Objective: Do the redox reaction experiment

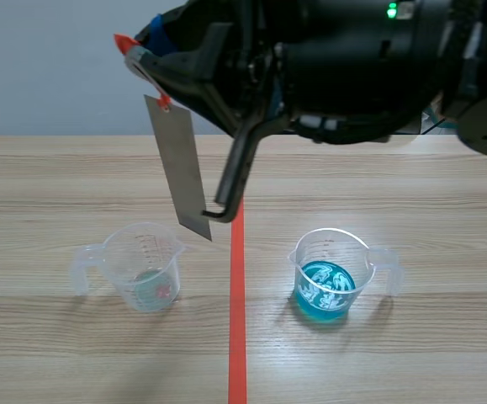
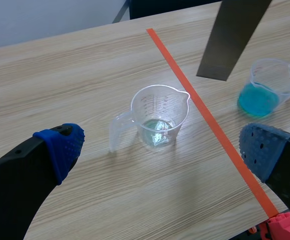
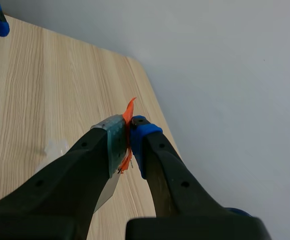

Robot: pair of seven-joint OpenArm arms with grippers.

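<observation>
The right gripper [image 1: 146,63] is raised above the bench [image 1: 58,185], its fingers clamped on a small orange tag at the top end of a grey metal strip [image 1: 180,164]. The strip hangs with its lower corner to the right of the clear cup [image 1: 146,269], which stands left of the tape line [image 1: 237,320], well short of the far edge. The blue-liquid cup [image 1: 331,273] stands right of the line. Printed graduations on both cups are too small to read. The left gripper [image 2: 162,150] hovers spread wide near the clear cup, holding nothing.
</observation>
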